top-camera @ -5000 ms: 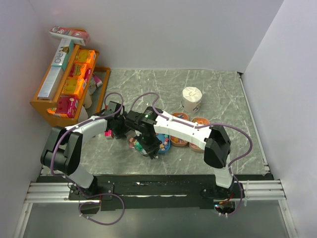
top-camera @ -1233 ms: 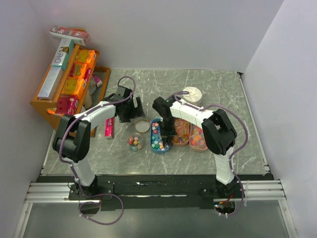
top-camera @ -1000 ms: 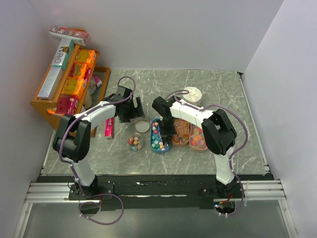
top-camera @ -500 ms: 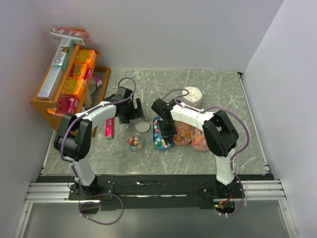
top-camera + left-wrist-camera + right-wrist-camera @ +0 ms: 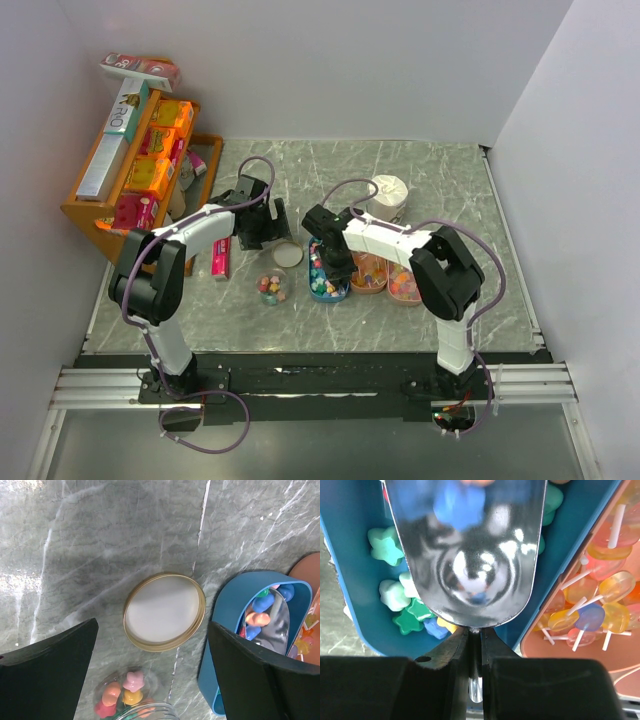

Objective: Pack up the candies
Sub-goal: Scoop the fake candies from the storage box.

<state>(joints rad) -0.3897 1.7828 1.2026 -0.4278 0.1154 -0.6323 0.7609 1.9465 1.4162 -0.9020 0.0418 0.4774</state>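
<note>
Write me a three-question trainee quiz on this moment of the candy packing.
1. True or false: the right gripper is shut on a metal scoop.
2. The lid lies: A on the jar; B flat on the table beside the jar; C in the wooden rack.
3. Fill in: the scoop is over star candies in the ___ tray.
Key: 1 true; 2 B; 3 blue.
</note>
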